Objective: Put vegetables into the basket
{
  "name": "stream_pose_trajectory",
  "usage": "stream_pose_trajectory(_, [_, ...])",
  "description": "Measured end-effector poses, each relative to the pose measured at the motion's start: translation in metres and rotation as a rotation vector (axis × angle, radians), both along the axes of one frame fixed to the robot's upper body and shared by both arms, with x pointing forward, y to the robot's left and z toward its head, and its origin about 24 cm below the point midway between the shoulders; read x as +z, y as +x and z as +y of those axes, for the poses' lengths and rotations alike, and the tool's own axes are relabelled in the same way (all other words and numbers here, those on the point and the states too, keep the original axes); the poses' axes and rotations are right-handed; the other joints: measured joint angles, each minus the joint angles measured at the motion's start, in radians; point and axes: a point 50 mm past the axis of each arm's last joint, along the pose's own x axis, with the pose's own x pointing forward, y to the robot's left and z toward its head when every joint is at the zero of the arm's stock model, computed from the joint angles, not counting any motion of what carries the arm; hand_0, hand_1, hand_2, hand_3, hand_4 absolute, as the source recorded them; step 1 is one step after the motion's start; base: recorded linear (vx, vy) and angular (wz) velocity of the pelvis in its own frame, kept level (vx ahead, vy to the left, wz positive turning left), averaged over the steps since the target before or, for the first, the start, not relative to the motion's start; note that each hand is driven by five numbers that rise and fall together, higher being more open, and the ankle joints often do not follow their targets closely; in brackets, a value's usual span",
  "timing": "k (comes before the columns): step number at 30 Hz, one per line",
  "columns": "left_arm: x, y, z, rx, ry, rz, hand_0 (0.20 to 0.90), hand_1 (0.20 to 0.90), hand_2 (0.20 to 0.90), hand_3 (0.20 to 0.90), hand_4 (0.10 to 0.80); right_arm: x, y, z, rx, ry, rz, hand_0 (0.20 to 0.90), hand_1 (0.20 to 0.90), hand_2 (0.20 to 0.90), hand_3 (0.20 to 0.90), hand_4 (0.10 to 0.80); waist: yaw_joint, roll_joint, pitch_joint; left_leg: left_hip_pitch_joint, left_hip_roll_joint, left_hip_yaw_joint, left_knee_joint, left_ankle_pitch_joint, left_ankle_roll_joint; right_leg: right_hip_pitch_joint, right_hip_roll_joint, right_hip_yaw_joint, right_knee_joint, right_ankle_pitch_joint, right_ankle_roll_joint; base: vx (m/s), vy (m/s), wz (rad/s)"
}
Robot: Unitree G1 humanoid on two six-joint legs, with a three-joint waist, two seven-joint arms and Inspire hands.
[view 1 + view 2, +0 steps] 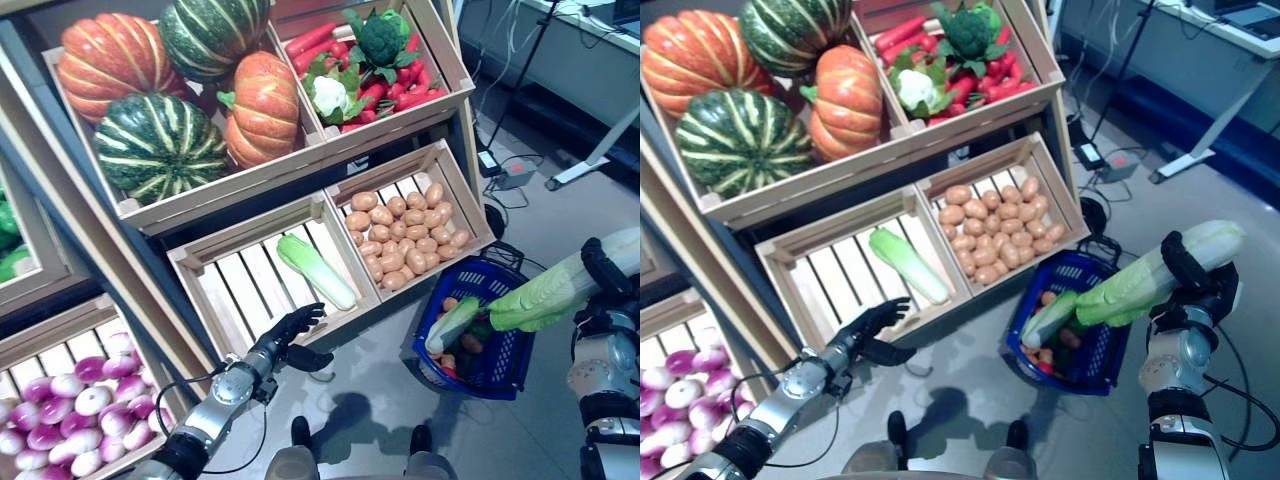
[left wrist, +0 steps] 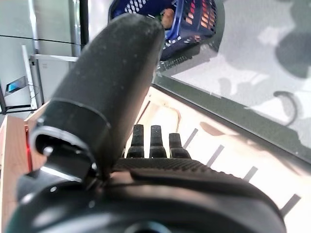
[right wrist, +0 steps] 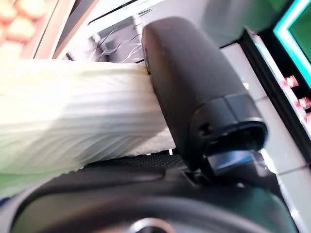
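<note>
Both head views show the right hand [image 3: 194,97] curled around the pale, ribbed cabbage [image 1: 1160,265], leafy end over the blue basket [image 1: 1090,345] at lower right, while the left hand [image 1: 290,335] is relaxed and empty.

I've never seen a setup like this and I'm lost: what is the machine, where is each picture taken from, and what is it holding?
It is a humanoid robot at a shelf of vegetable crates. Two pictures come from its head, looking down; the other two from cameras on its wrists. Its right hand is curled round a cabbage, leafy end over the blue basket on the floor, which already holds vegetables. Its left hand is open and empty at the front of a crate holding another cabbage. Nearby crates hold potatoes and pumpkins.
</note>
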Motion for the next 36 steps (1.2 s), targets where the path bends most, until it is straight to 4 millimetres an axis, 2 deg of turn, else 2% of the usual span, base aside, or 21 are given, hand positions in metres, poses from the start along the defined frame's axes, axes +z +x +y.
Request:
stream_pose_trajectory(1, [0.002,0.0,0.007,0.029,0.005,-0.001,0.9,0.9,0.9,0.9,0.8,0.001,0.003,0.0,-0.002,-0.035,0.04,0.3,0.3,0.3,0.3,0.4,0.0,0.0,0.0,0.012,0.003,0.005,0.0,-0.005,-0.008,0.009,0.003,0.002,0.0,0.012,0.032,-0.031,-0.108,-0.18])
stream_pose_trajectory(2, [0.004,0.003,0.011,0.057,-0.01,-0.011,0.9,0.9,0.9,0.9,0.8,0.003,0.005,0.0,-0.03,-0.06,0.07,0.3,0.3,0.3,0.3,0.4,-0.004,0.01,0.0,0.009,0.013,-0.003,0.006,-0.004,-0.014,0.011,0.016,0.005,0.001,0.011,0.036,-0.069,-0.136,-0.05])
stream_pose_trajectory(7, [0.019,0.02,0.004,0.096,-0.082,-0.073,0.9,0.9,0.9,0.9,0.8,0.018,0.02,-0.004,-0.111,-0.135,0.155,0.3,0.3,0.3,0.3,0.4,0.003,0.043,0.017,-0.057,0.049,-0.037,0.075,-0.012,-0.025,-0.005,0.047,-0.003,0.001,0.003,0.023,-0.171,-0.095,0.13])
stream_pose_trajectory(9, [0.027,0.028,0.0,0.093,-0.089,-0.114,0.9,0.9,0.9,0.9,0.8,0.037,0.031,-0.005,-0.106,-0.197,0.141,0.3,0.3,0.3,0.3,0.4,0.003,0.068,0.047,-0.115,0.06,-0.061,0.13,-0.02,-0.034,-0.04,0.048,-0.004,0.025,-0.003,0.014,-0.202,-0.045,0.1])
stream_pose_trajectory(10, [0.035,0.033,-0.002,0.101,-0.108,-0.154,0.9,0.9,0.9,0.9,0.8,0.055,0.039,-0.006,-0.098,-0.25,0.116,0.3,0.3,0.3,0.3,0.4,0.003,0.089,0.081,-0.153,0.068,-0.067,0.163,-0.028,-0.031,-0.076,0.047,-0.001,0.059,-0.013,0.005,-0.235,-0.039,0.07])
stream_pose_trajectory(12, [0.045,0.038,-0.004,0.117,-0.138,-0.216,0.9,0.9,0.9,0.9,0.8,0.077,0.049,-0.005,-0.095,-0.292,0.078,0.3,0.3,0.3,0.3,0.4,0.002,0.111,0.136,-0.215,0.074,-0.08,0.233,-0.045,-0.025,-0.155,0.028,0.009,0.174,-0.051,-0.002,-0.234,-0.032,0.04])
stream_pose_trajectory(13, [0.056,0.043,-0.006,0.118,-0.15,-0.275,0.9,0.9,0.9,0.9,0.8,0.089,0.054,-0.004,-0.094,-0.324,0.059,0.3,0.3,0.3,0.3,0.4,0.004,0.114,0.175,-0.267,0.075,-0.089,0.29,-0.069,-0.016,-0.227,0.002,0.023,0.278,-0.094,-0.007,-0.176,-0.027,0.03])
stream_pose_trajectory(16, [0.071,0.053,-0.009,0.117,-0.165,-0.355,0.9,0.9,0.9,0.9,0.8,0.092,0.058,-0.003,-0.092,-0.324,0.068,0.3,0.3,0.3,0.3,0.4,0.018,0.1,0.24,-0.39,0.063,-0.115,0.418,-0.106,-0.002,-0.372,-0.058,0.042,0.481,-0.164,-0.014,-0.192,-0.013,0.12])
stream_pose_trajectory(17, [0.075,0.054,-0.009,0.124,-0.172,-0.383,0.9,0.9,0.9,0.9,0.8,0.093,0.061,-0.002,-0.092,-0.325,0.084,0.862,0.862,0.862,0.862,0.775,0.023,0.095,0.25,-0.444,0.062,-0.118,0.475,-0.13,0.002,-0.434,-0.079,0.058,0.551,-0.194,-0.014,-0.193,0.002,0.11])
stream_pose_trajectory(18, [0.076,0.054,-0.01,0.124,-0.176,-0.393,0.9,0.9,0.9,0.9,0.8,0.093,0.063,-0.001,-0.083,-0.322,0.093,0.9,0.9,0.9,0.9,0.8,0.025,0.097,0.255,-0.492,0.062,-0.127,0.524,-0.143,0.006,-0.478,-0.088,0.069,0.601,-0.206,-0.02,-0.112,-0.008,0.04])
stream_pose_trajectory(21, [0.081,0.056,-0.011,0.127,-0.184,-0.424,0.9,0.9,0.9,0.9,0.8,0.095,0.068,0.003,-0.048,-0.314,0.109,0.9,0.9,0.9,0.9,0.8,0.026,0.101,0.272,-0.602,0.057,-0.15,0.643,-0.179,0.01,-0.59,-0.127,0.096,0.736,-0.26,-0.022,-0.065,0.006,0.13])
stream_pose_trajectory(24, [0.081,0.055,-0.012,0.126,-0.188,-0.432,0.9,0.9,0.9,0.9,0.8,0.089,0.068,0.002,-0.036,-0.306,0.144,0.9,0.9,0.9,0.9,0.8,0.027,0.103,0.273,-0.659,0.058,-0.166,0.731,-0.213,0.009,-0.643,-0.148,0.111,0.834,-0.304,-0.031,-0.076,0.026,0.11])
stream_pose_trajectory(30, [0.087,0.056,-0.012,0.139,-0.233,-0.478,0.9,0.9,0.9,0.9,0.8,0.094,0.072,0.003,-0.002,-0.274,0.108,0.9,0.9,0.9,0.9,0.8,0.017,0.103,0.273,-0.675,0.065,-0.172,0.815,-0.254,0.013,-0.669,-0.163,0.141,0.911,-0.34,-0.029,-0.005,0.012,-0.03])
stream_pose_trajectory(36, [0.096,0.059,-0.016,0.126,-0.246,-0.52,0.9,0.9,0.9,0.9,0.8,0.093,0.072,0.003,0.036,-0.25,0.092,0.9,0.9,0.9,0.9,0.8,0.017,0.103,0.273,-0.706,0.078,-0.191,0.86,-0.272,0.005,-0.689,-0.165,0.14,0.953,-0.362,-0.034,0.0,0.0,0.0])
